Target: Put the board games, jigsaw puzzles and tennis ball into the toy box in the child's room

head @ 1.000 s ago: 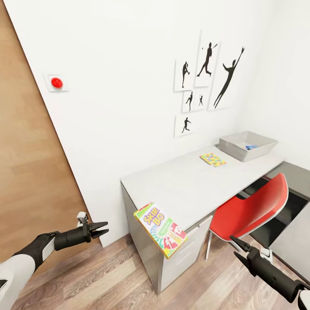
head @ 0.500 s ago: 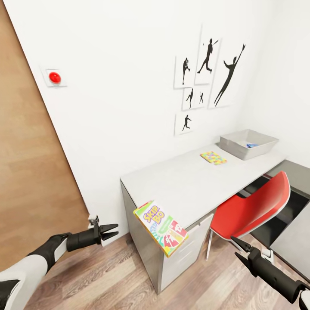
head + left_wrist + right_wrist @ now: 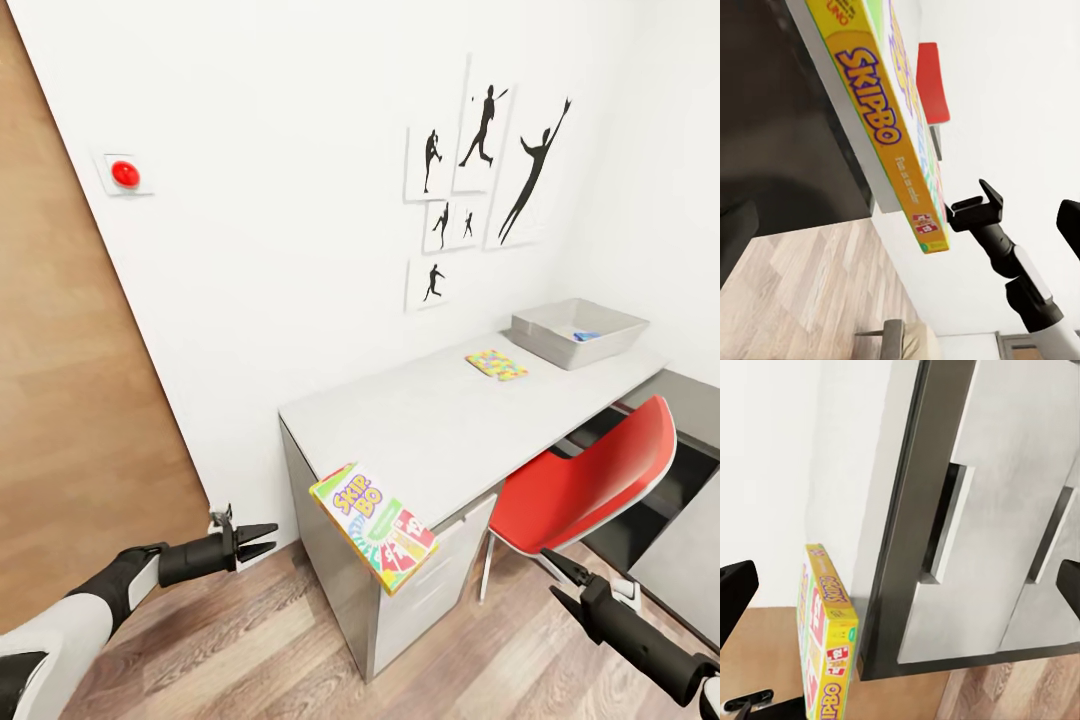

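Head view: the SKIP-BO box is overhanging the table corner, while left gripper and right gripper are hovering empty, fingers spread.

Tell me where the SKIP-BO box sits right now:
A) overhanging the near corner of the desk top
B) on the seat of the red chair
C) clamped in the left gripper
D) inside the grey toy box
A: the SKIP-BO box rests on the near corner of the table and juts past its edge, with both grippers apart from it.
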Motion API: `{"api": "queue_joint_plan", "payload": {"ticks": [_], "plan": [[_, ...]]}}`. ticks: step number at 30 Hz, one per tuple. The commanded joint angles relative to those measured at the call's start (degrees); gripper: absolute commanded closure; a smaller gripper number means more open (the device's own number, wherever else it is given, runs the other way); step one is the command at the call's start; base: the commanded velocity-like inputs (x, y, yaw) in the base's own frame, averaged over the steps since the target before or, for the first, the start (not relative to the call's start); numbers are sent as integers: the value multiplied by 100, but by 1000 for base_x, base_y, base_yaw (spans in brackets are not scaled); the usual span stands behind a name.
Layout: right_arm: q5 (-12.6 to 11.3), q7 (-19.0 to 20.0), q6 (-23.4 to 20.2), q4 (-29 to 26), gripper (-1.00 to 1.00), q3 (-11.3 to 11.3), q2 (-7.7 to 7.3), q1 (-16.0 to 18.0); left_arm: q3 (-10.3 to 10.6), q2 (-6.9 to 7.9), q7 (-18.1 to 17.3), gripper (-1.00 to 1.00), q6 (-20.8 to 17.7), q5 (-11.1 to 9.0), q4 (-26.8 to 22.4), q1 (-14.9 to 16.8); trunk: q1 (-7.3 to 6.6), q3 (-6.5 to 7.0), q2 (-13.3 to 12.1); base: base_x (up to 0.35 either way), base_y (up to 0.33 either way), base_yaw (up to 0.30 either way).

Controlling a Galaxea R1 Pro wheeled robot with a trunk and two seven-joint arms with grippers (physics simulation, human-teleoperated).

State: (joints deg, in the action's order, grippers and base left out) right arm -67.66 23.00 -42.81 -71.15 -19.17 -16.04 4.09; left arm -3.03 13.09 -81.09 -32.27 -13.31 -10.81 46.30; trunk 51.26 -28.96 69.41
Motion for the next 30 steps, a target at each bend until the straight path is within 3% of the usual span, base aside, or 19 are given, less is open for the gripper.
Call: {"api": "queue_joint_plan", "payload": {"ticks": [1, 30], "plan": [[-6, 12, -35, 25, -100, -15, 2, 4, -30, 3, -28, -100, -60, 27, -1, 3, 0, -6, 3, 0, 0, 0], [-1, 12, -26, 92, -100, -25, 7, 4, -39, 24, -36, -100, -60, 13, 0, -7, 0, -6, 3, 17, -52, 0]]}}
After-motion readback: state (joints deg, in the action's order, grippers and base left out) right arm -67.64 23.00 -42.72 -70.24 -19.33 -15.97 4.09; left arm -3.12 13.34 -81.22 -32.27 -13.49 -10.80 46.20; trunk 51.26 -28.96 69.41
